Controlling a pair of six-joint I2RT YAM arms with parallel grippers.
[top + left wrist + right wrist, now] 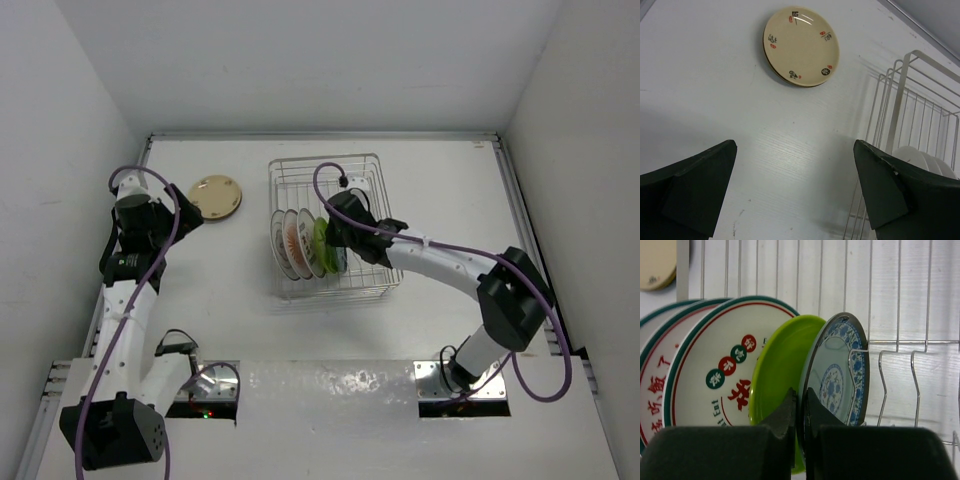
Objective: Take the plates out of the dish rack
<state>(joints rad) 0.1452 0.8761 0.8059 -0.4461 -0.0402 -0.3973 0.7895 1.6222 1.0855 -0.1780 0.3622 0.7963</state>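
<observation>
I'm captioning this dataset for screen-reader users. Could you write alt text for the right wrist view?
The right gripper pinches the rim of a blue-patterned plate standing on edge in the wire dish rack. Beside it stand a lime green plate and white plates with red characters and green rims; a tan plate lies beyond the rack.

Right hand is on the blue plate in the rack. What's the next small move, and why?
Probably open the right hand. It looks pinched on the rim of the blue-patterned plate, which stands on edge in the dish rack beside the lime green plate; letting go should leave it standing there.
</observation>
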